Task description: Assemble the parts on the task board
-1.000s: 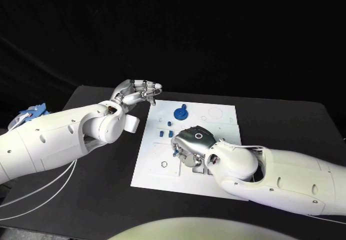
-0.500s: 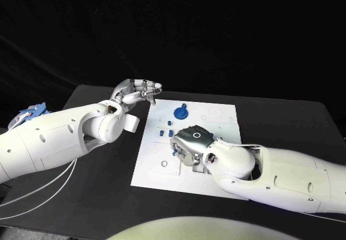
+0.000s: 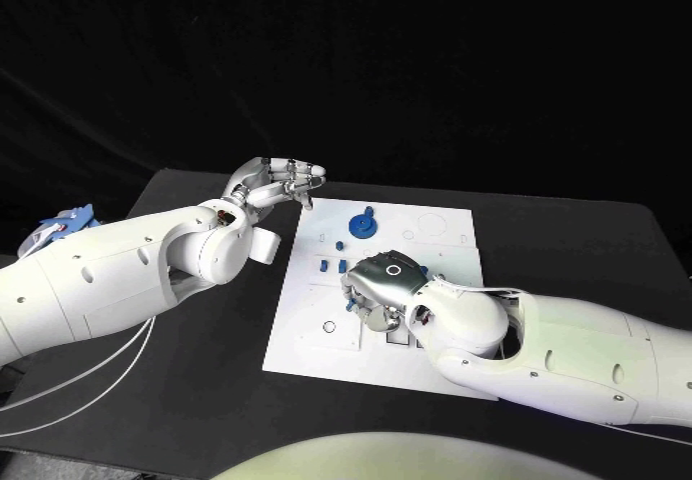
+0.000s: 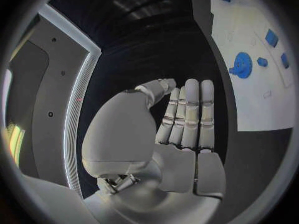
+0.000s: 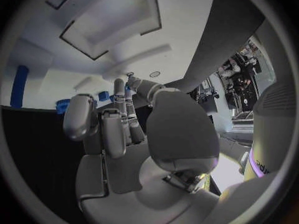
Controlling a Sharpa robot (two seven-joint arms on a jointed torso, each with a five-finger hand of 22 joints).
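Dim, dark surroundings with the white task board (image 3: 382, 290) brightly lit; both wrist views bend strongly toward their rims.

No whole word, label, brand, number or sign can be read anywhere. The task board (image 3: 418, 225) carries only thin outlined shapes, circles and rectangles, beside the right hand (image 3: 384, 290) and beyond its fingers, and none of them forms a letter or a digit. In the right wrist view, a few small dark letters sit on the white arm casing behind the right hand, near the rim of the circle, but only part of a word can be made out. The left hand (image 3: 274, 182) bears no marking that can be read.
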